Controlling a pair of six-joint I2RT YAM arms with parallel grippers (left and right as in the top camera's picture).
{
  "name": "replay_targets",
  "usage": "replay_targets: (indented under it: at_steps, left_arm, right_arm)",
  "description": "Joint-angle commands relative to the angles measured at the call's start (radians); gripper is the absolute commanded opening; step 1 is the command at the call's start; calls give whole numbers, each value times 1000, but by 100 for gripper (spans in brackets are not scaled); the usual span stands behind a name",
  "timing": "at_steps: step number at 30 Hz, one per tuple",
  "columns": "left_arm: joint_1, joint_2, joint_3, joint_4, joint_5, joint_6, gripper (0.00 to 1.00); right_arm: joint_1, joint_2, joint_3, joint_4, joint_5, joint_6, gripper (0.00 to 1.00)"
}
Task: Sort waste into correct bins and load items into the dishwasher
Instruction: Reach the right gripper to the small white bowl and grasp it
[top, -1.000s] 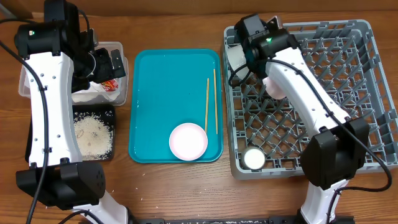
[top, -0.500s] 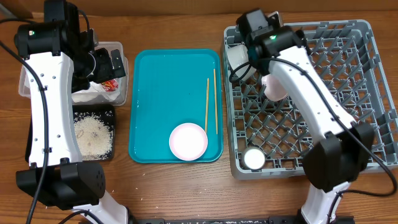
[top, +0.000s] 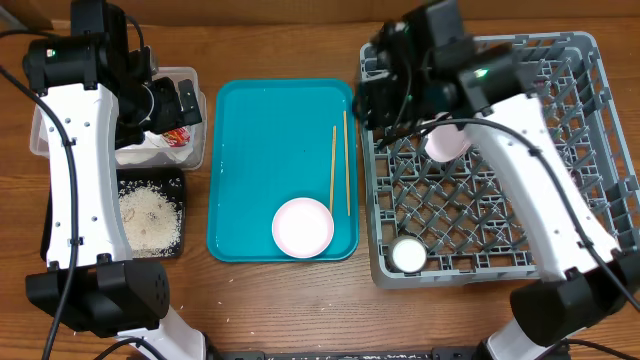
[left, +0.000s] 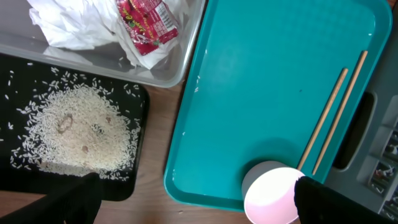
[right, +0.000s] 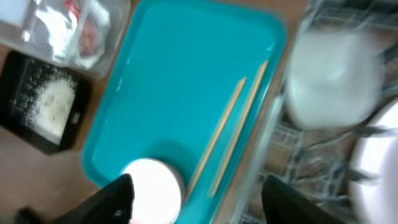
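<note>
Two chopsticks (top: 340, 165) and a white bowl (top: 303, 226) lie on the teal tray (top: 270, 130). My left gripper (left: 196, 205) hangs open and empty over the clear tub (top: 197, 120), which holds napkin pieces (left: 68, 25) and the red wrapper (left: 143, 25). Rice (top: 148, 215) lies in the black tray (top: 180, 182). My right gripper (right: 202, 205) is open and empty above the far left corner of the grey dish rack (top: 560, 120). A blurred white bowl (right: 333, 78) sits in that corner. Another white dish (top: 445, 140) and a small cup (top: 407, 254) are also in the rack.
The rack's upright pegs stand under the right arm. The teal tray's raised rim lies between the bins and the rack. Bare wooden table shows along the front edge.
My right gripper has opened and moved over the rack's far left corner, where a white bowl already sat. The left arm has not moved.
</note>
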Motion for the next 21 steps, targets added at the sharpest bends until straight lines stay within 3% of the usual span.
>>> replay_targets:
  at_steps: [1, 9, 12, 21]
  left_arm:
    - [0, -17, 12, 1, 0, 4, 100]
    - [0, -17, 12, 1, 0, 4, 100]
    - [0, -17, 12, 1, 0, 4, 100]
    - [0, -17, 12, 1, 0, 4, 100]
  right_arm:
    - [67, 13, -182, 49, -4, 201, 64]
    - [192, 13, -480, 250, 47, 277, 56]
    - [227, 19, -527, 277, 129, 328, 55]
    - [265, 93, -539, 295, 120, 350, 48]
